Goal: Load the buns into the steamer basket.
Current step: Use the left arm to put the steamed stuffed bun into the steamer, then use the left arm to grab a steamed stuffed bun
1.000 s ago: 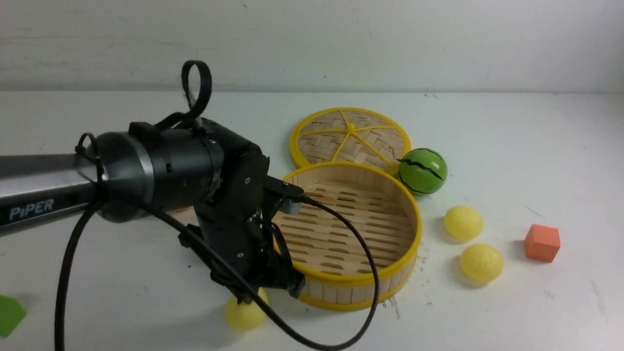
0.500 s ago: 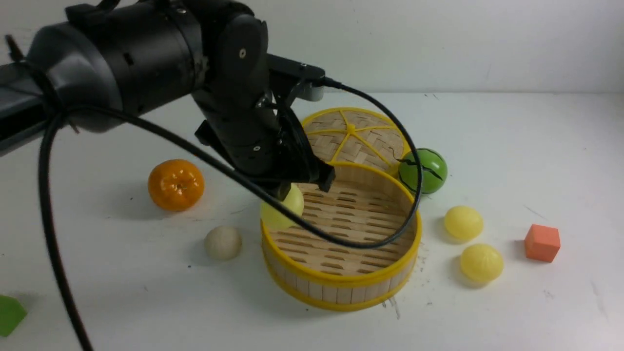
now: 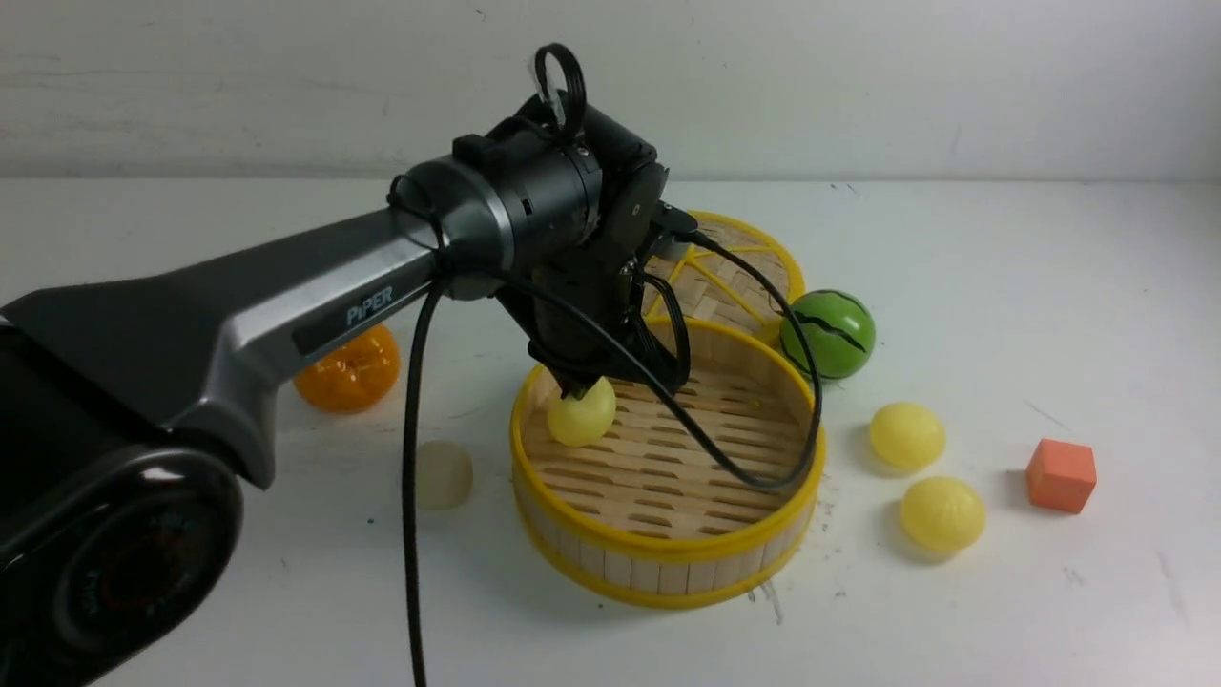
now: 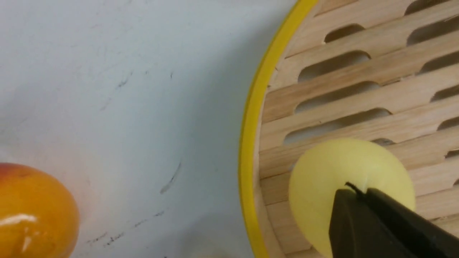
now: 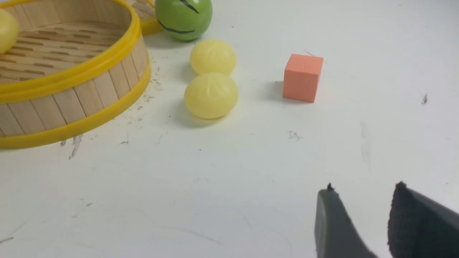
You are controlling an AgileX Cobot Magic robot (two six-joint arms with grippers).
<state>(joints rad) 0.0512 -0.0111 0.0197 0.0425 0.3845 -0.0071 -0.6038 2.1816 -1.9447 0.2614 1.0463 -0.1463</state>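
While at bun (image 3: 584,418), left hand (image 3: 577,389) downward

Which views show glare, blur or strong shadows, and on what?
Front view: soft shadows only; the off-white bun looks hazy. Left wrist view: white glare on the blurred orange; the left hand is dark against the yellow bun. Right wrist view: sharp, with a soft shadow beside the cube.

Left arm (image 3: 315,320): silver-grey tapered link lettered "PiPER" in white, black cylindrical wrist housing with a bright metal ring, black cables (image 3: 408,477) looped about it, large round black joint cap (image 3: 124,563); right tool (image 5: 362,193): two dark, matte, wedge-shaped fingers (image 5: 333,225).
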